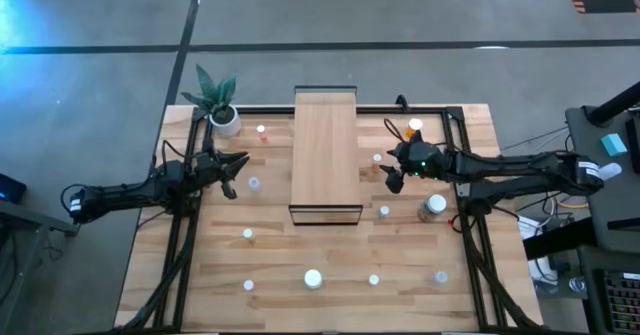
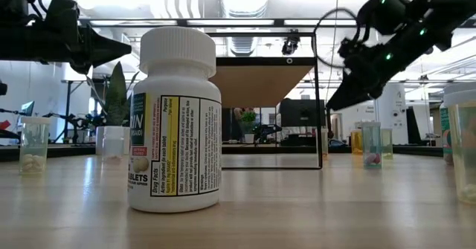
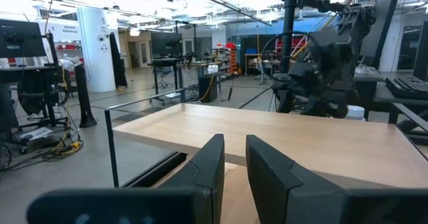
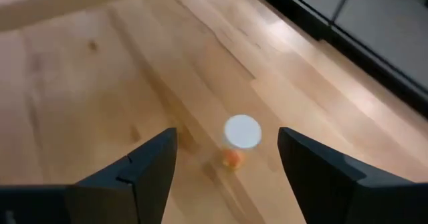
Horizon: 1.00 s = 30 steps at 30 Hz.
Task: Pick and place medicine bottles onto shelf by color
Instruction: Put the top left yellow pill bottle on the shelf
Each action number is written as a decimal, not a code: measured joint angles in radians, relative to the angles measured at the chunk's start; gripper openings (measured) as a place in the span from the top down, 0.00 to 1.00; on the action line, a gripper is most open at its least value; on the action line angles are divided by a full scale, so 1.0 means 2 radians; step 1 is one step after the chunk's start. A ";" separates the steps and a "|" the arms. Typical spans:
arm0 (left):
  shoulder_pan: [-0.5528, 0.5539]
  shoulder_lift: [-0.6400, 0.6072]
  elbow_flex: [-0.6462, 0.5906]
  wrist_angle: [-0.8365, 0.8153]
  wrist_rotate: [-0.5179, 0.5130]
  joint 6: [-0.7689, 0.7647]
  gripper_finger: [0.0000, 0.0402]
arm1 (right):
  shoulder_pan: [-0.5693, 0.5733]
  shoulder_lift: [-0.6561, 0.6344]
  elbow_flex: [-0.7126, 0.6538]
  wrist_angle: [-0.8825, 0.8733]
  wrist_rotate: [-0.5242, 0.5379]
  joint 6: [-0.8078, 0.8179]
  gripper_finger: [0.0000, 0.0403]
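High view: the shelf (image 1: 324,153) stands at the middle of the slatted table (image 1: 300,250), its long side running away from the near edge. Nothing is seen on its wood top. The medicine bottles lie scattered on the table to both sides of the shelf and in front of it; a white-capped one (image 1: 313,278) stands near the front edge, a wider jar (image 1: 433,206) stands right of the shelf, and an orange bottle (image 1: 415,127) stands at the far right. A potted plant (image 1: 219,100) sits at the far left corner. The left gripper (image 1: 232,167) hangs left of the shelf, close to a small clear bottle (image 1: 254,184). The right gripper (image 1: 392,178) hangs just right of the shelf.

Low view: a white labelled bottle (image 2: 176,120) stands close to the lens. The shelf (image 2: 262,82) is behind it. Small clear bottles stand at left (image 2: 34,145) and right (image 2: 372,144).

Left wrist view: the left gripper (image 3: 234,160) has its fingers nearly together, with nothing between them. It faces the shelf top (image 3: 267,134).

Right wrist view: the right gripper (image 4: 227,164) has its fingers spread wide, gripping nothing. A white-capped bottle with orange contents (image 4: 239,138) stands on the table below, between the fingers and apart from both.
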<state>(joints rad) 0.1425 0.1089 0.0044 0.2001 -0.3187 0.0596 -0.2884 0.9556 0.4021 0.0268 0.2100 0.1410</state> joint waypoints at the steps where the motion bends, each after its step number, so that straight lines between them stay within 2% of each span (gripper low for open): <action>1: 0.000 0.000 0.000 0.000 0.000 0.000 0.89 | -0.003 0.008 -0.002 0.010 0.001 0.004 0.38; 10: 0.000 0.000 0.000 0.000 0.000 0.000 0.89 | -0.026 0.068 -0.002 0.065 0.001 0.005 0.37; 17: 0.000 0.000 0.000 0.000 0.000 0.000 0.89 | -0.042 0.124 -0.002 0.111 0.009 0.011 0.40; 22: 0.000 0.000 0.000 0.000 0.000 0.000 0.89 | -0.046 0.167 -0.002 0.135 -0.015 0.012 0.43; 27: 0.000 0.000 0.000 0.000 0.000 0.000 0.89 | -0.046 0.185 -0.001 0.146 -0.015 0.005 0.44; 30: 0.000 0.000 0.000 0.000 0.000 0.000 0.89 | -0.046 0.174 -0.001 0.136 -0.014 -0.030 0.43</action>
<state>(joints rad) 0.1429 0.1093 0.0043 0.2001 -0.3190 0.0594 -0.3805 1.3042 0.3993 0.2985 0.1827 0.0805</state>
